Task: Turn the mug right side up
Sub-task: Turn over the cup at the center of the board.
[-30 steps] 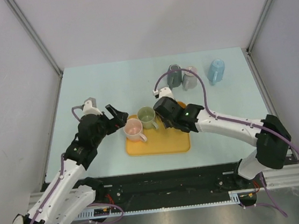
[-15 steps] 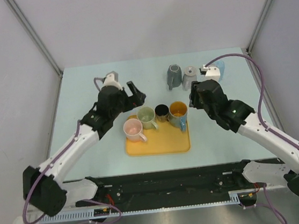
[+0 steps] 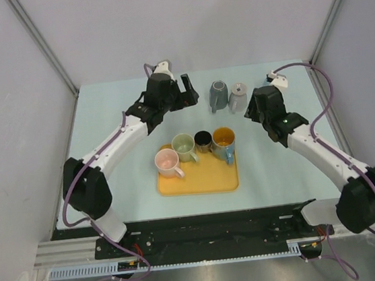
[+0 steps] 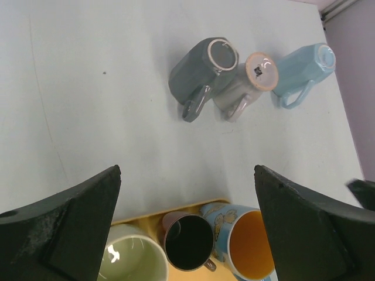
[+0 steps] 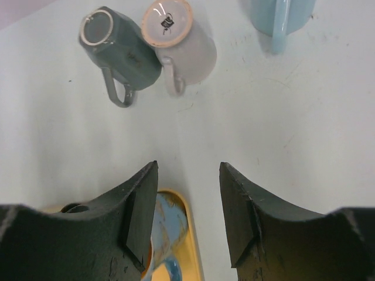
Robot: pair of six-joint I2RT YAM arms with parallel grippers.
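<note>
While all three overturned mugs stand base-up on the pale blue-green tabletop (image 3: pixel 117 121), neither arm has hold of one. They form a row at about 1 o'clock from the yellow-orange plastic tray (image 3: pixel 199 180). The dark grey-green ceramic mug (image 4: pixel 202 70) comes first. The pale grey mug with a cream base (image 4: pixel 243 88) is pressed close at its 3 o'clock. The light blue faceted mug (image 4: pixel 304 65) sits just beside that one, again at 3 o'clock. In the overhead view the right wrist hides the blue mug. Their handles turn toward the near edge, roughly 6 o'clock.

The left gripper (image 4: pixel 187 172) hangs above the table at about 9 o'clock from the dark mug. Its jaws are spread as wide as they go, with nothing between them but bare tabletop. The right gripper (image 5: pixel 188 170) hovers at about 4 o'clock from the pale grey mug. Its jaws stand roughly half apart and grip nothing; the gap shows only table.

Four mugs sit upright at the far side of the tray. The pink mug (image 3: pixel 168 163) is at 9 o'clock, then the pale green mug (image 3: pixel 184 145), then the small mug with a black interior (image 3: pixel 203 139). The blue patterned mug with an orange inside (image 3: pixel 223 138) is at 3 o'clock.
</note>
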